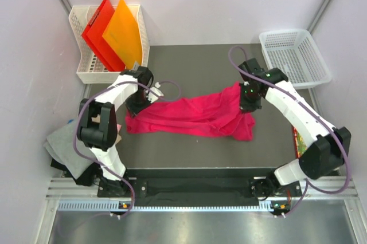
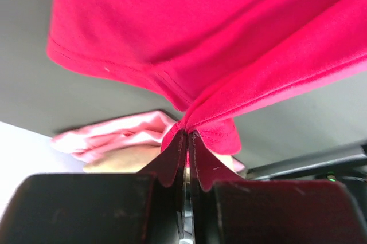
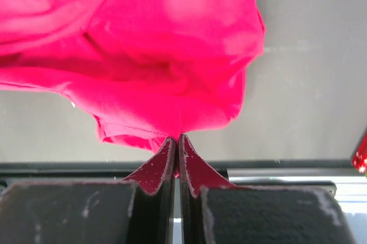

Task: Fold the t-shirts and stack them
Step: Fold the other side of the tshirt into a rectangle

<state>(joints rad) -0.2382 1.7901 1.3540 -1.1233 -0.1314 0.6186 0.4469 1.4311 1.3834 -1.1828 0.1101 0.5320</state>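
Observation:
A bright magenta-pink t-shirt (image 1: 192,117) lies bunched and stretched across the middle of the dark mat, running left to right. My left gripper (image 1: 139,102) is shut on its left end, and the wrist view shows the cloth (image 2: 200,55) pinched between the closed fingertips. My right gripper (image 1: 248,99) is shut on the shirt's right end, with the fabric (image 3: 143,55) hanging from the closed tips. A grey folded t-shirt (image 1: 66,146) and a pale pink one (image 1: 117,132) lie at the table's left edge. The pale pink one (image 2: 114,135) also shows under the left gripper.
A white rack (image 1: 86,63) at the back left holds red (image 1: 100,32) and orange (image 1: 123,32) plastic folders. An empty white basket (image 1: 293,55) stands at the back right. A green-covered book (image 1: 297,141) lies by the right arm.

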